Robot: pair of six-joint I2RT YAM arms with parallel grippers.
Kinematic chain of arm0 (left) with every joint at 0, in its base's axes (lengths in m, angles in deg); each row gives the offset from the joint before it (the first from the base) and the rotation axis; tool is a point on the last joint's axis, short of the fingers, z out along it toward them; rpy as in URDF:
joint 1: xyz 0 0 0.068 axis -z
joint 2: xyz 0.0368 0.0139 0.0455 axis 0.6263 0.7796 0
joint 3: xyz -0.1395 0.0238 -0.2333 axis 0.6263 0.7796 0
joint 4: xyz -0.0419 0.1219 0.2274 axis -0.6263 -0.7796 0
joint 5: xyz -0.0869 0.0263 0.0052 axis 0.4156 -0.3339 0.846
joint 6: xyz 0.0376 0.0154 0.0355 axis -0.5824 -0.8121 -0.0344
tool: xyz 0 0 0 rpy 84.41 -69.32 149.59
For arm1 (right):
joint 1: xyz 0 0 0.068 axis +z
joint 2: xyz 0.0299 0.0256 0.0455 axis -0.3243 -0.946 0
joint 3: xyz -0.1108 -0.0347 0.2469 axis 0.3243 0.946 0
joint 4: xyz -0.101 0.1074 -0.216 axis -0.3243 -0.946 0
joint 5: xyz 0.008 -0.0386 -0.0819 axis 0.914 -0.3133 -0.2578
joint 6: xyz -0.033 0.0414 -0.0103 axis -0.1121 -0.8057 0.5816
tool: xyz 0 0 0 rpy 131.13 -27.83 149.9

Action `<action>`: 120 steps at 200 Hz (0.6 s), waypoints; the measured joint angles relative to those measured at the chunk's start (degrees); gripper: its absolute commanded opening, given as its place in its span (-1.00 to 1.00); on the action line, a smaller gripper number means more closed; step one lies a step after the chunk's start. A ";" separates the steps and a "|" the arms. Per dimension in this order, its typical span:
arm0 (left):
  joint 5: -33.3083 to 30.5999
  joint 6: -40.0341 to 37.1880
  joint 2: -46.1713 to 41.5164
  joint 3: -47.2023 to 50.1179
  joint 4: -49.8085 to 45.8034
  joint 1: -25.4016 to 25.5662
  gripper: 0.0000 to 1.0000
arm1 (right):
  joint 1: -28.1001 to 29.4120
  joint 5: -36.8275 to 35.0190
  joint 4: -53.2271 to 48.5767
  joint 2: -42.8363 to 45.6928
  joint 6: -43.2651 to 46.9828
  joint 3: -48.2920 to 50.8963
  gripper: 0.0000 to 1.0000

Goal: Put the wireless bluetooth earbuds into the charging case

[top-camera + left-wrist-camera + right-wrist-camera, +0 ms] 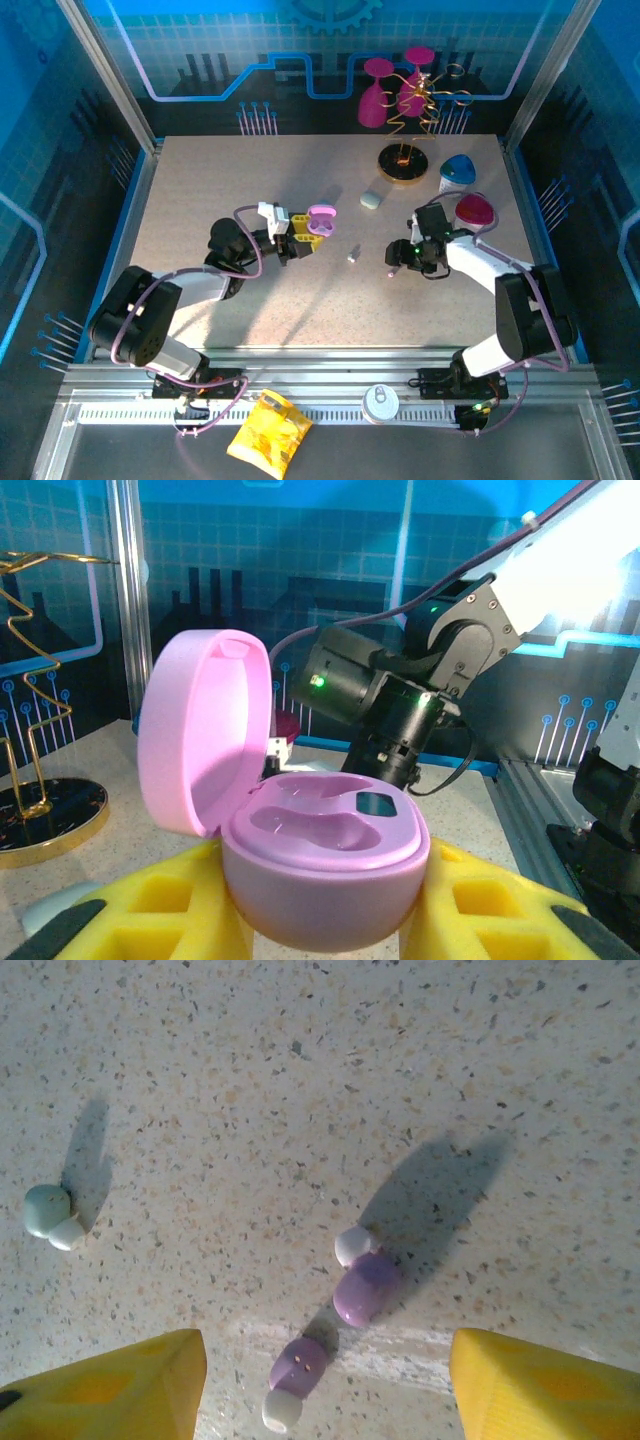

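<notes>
The left gripper pinches the base of the pink charging case between its yellow fingers, which press against the base on either side. It holds the case upright with the lid swung back toward the upper left of the left wrist view. That leaves the two moulded wells facing up and unobstructed, and both look vacant, so the case seems to be held out as a steady target for the other arm. In the top view the case sits left of centre, raised well off the table. The right gripper hangs right of centre with its jaws spread and nothing between them, pointing down at the speckled surface. The upper purple earbud and the lower purple earbud lie loose just beside each other in the lower middle of the right wrist view, roughly between the yellow tips, probably so that a straight drop brackets one. A pale blue earbud lies well apart at the left edge. No bud is in the case yet, and picking just one of the near-touching purple pair looks fiddly.
</notes>
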 measured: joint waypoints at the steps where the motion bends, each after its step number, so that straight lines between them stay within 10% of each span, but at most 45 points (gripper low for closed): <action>1: -0.02 0.00 -0.04 0.00 -0.04 0.00 -0.37 | 0.02 0.00 0.00 -0.07 -0.02 -0.02 0.27; 120: 0.00 -2.49 -1.95 0.72 -3.34 0.00 -0.37 | 8.52 -0.09 1.03 -2.01 -3.69 1.18 0.11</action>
